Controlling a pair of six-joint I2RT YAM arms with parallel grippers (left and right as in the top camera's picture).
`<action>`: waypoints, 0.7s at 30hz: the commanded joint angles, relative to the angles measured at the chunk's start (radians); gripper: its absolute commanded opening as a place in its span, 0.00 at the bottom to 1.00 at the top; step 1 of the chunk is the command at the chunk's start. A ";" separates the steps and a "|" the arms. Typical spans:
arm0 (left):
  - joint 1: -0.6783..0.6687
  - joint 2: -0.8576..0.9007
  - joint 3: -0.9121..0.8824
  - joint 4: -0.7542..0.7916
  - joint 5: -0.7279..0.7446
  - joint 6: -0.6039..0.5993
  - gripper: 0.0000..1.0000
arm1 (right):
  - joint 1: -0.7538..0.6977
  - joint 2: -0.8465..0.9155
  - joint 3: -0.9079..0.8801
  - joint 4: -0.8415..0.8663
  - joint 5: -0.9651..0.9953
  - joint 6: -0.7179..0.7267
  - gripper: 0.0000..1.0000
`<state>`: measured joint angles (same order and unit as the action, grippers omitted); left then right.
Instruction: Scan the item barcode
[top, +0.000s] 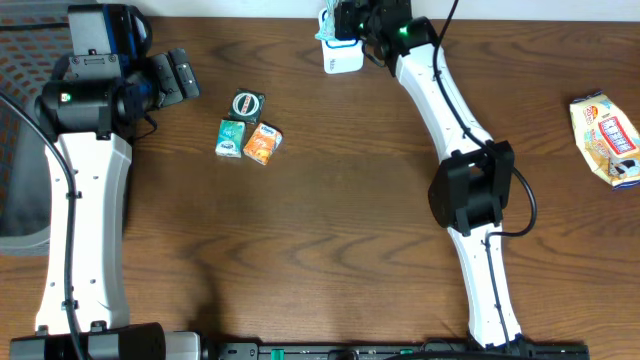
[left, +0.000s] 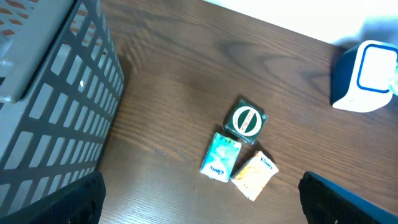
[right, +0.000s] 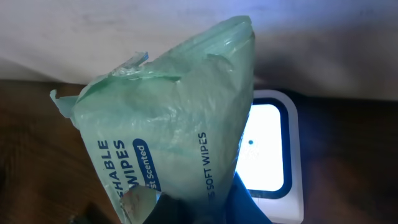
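You get even, fairly bright light from above in the overhead view. The dark wood tabletop (top: 330, 230) shows its grain clearly, with a faint sheen and soft shadows beside the arms (top: 450, 110). The pale strip along the top edge is washed out.

In the left wrist view the basket (left: 50, 93) is sharp and in focus. The scanner (left: 367, 78) is fairly sharp, its white face blown out.

In the right wrist view the wipes pack (right: 168, 137) fills your frame, its lettering legible but slightly soft. The scanner's lit window (right: 267, 149) glares white against dim surroundings.
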<state>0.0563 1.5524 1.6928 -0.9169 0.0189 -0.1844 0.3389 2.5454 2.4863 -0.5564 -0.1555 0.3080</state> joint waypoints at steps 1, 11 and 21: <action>0.000 0.006 -0.004 -0.003 -0.012 -0.008 0.98 | -0.002 0.028 0.017 0.001 0.015 0.017 0.01; 0.000 0.006 -0.004 -0.003 -0.012 -0.008 0.98 | -0.095 -0.069 0.018 -0.066 0.016 0.008 0.01; 0.000 0.006 -0.004 -0.003 -0.012 -0.008 0.98 | -0.367 -0.151 0.018 -0.524 0.354 -0.141 0.01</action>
<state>0.0563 1.5524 1.6928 -0.9165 0.0193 -0.1844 0.0555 2.4413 2.4889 -0.9794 -0.0181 0.2169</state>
